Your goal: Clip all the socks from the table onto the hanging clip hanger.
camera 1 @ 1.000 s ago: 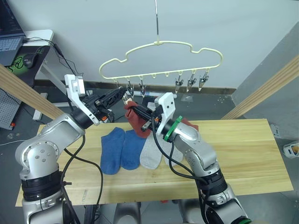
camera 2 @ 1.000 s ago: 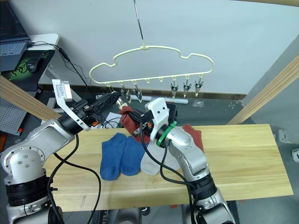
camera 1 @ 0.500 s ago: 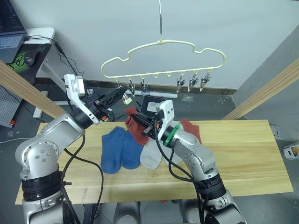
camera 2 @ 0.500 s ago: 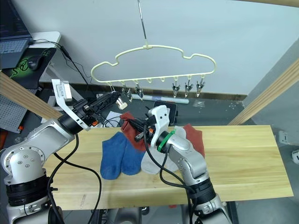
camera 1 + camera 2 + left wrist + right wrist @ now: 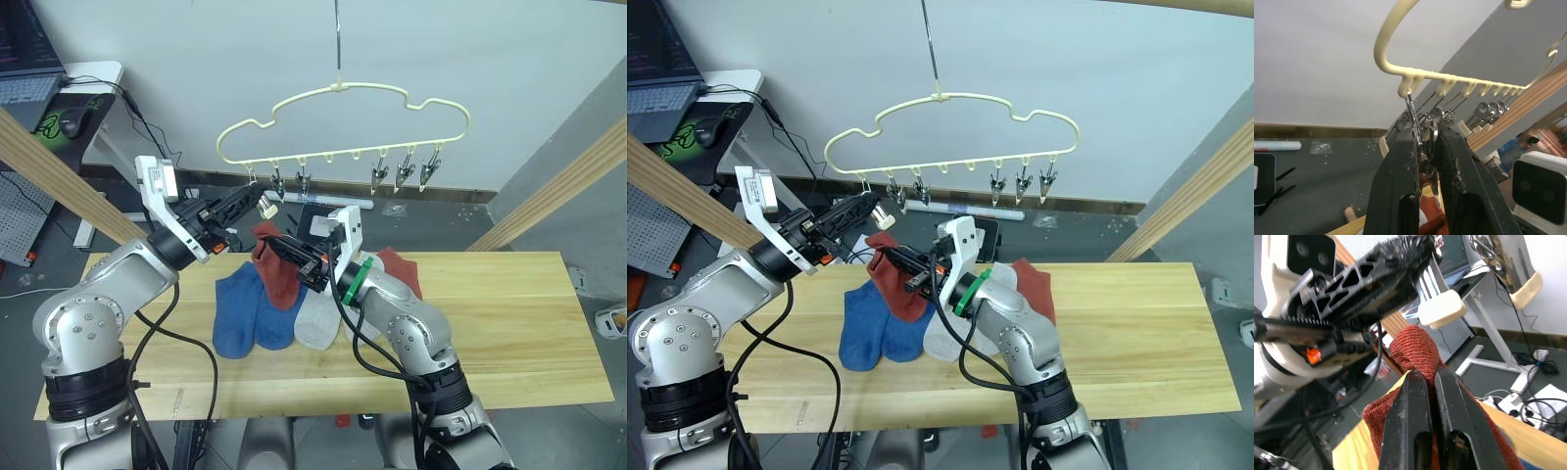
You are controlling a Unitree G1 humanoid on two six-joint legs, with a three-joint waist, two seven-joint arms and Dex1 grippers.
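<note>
- Your right gripper (image 5: 1430,382) has its jaws pinching a rust red sock (image 5: 277,266) near its edge; it hangs limp above the bench (image 5: 509,323), just below the clip hanger (image 5: 343,122).
- Your left gripper (image 5: 1425,161) has its jaws squeezing the end clip (image 5: 1418,132).
- Expect the soft, light knit to fold; feed the edge above your jaws into the clip.
- Blue socks (image 5: 245,313) and grey socks (image 5: 318,321) lie on the bench.

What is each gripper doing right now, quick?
Left gripper: closed on a metal clip of the hanger.
Right gripper: closed on a red sock, held up above the table.
</note>
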